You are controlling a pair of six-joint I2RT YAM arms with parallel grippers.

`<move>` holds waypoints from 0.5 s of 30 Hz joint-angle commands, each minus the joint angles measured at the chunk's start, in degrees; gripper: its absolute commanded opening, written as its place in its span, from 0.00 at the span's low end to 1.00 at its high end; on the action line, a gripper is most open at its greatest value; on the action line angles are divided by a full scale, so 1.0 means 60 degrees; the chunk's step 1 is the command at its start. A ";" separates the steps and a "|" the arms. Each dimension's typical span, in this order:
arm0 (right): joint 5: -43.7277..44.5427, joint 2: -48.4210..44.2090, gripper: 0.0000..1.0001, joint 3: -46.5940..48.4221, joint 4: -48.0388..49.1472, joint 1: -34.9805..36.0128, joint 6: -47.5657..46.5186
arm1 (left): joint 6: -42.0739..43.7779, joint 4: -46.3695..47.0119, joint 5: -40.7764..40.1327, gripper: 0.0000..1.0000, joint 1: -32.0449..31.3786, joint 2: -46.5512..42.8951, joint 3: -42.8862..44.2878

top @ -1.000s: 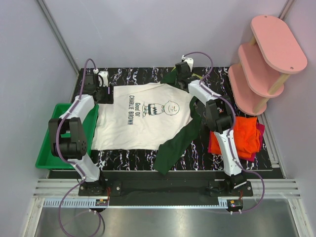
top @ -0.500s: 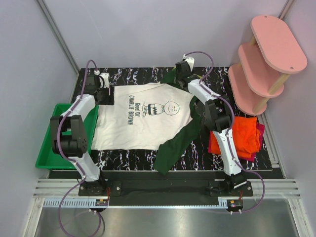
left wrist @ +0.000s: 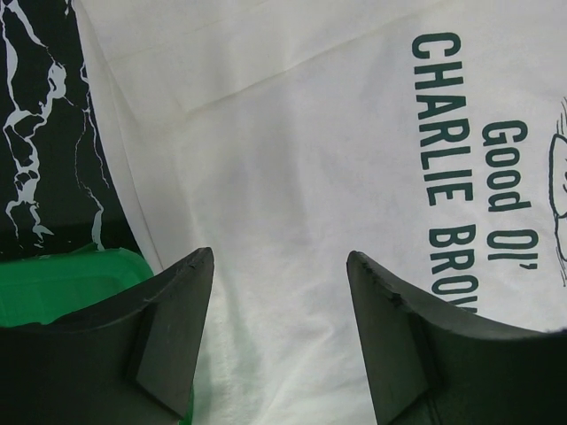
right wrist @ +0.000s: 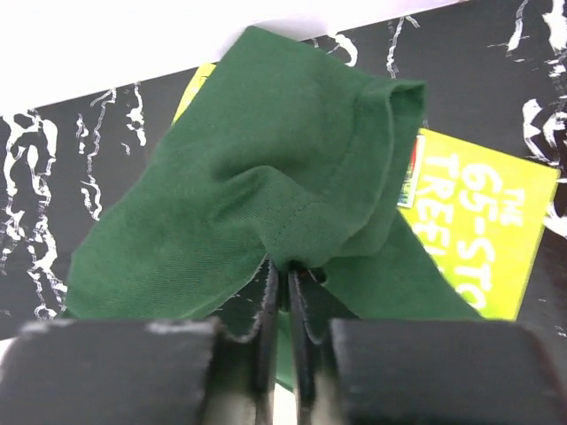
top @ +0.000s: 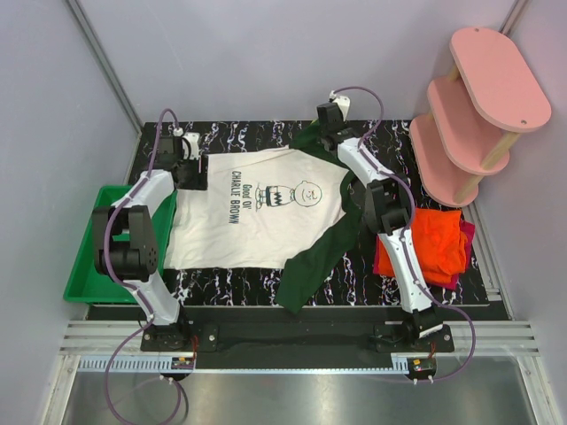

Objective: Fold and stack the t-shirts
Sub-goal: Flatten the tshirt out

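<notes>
- My right pincer [right wrist: 288,276] is pressed together on a fold of the green sleeve [right wrist: 266,177], which bunches up just ahead of the tips.
- My left pincer [left wrist: 279,257] stands apart over the hem end of the cream shirt [top: 266,212] and holds nothing.
- The cream shirt lies flat, print up, mid-table; its hem end lies beside the green tray [top: 84,266].
- The orange shirt [top: 443,239] lies on the magenta shirt [top: 384,263] at the right.
- Step in hand, as I judge it: fold the sleeve inward over the body. Lift it clear of the book [right wrist: 478,230] beneath, then lay it flat without dragging the body.
- Shirt print reads "Good Ol' CHARLIE BROWN".
- Book cover reads "THE 65-STO…", "TREEH…"; the rest is hidden.
</notes>
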 commanded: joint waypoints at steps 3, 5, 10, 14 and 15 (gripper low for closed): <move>-0.0414 0.0295 0.00 0.1179 -0.0177 -0.0038 0.0081 | 0.0156 0.0314 0.0227 0.66 -0.0030 -0.0115 -0.0294; -0.0807 0.0339 0.00 0.1341 -0.0075 -0.0009 0.0052 | 0.0141 0.0329 0.0241 0.65 -0.0030 -0.0115 -0.0338; -0.2184 0.0252 0.00 0.1576 0.0846 0.0064 -0.0036 | 0.0127 0.0358 0.0285 0.65 -0.0045 -0.0100 -0.0338; -0.3414 0.0689 0.00 0.2365 0.0995 0.0123 0.0153 | 0.0141 0.0343 0.0285 0.64 -0.0045 -0.0042 -0.0294; -0.3534 0.0793 0.00 0.2672 0.0981 0.0123 0.0198 | 0.0112 0.0343 0.0329 0.64 -0.0045 -0.0042 -0.0294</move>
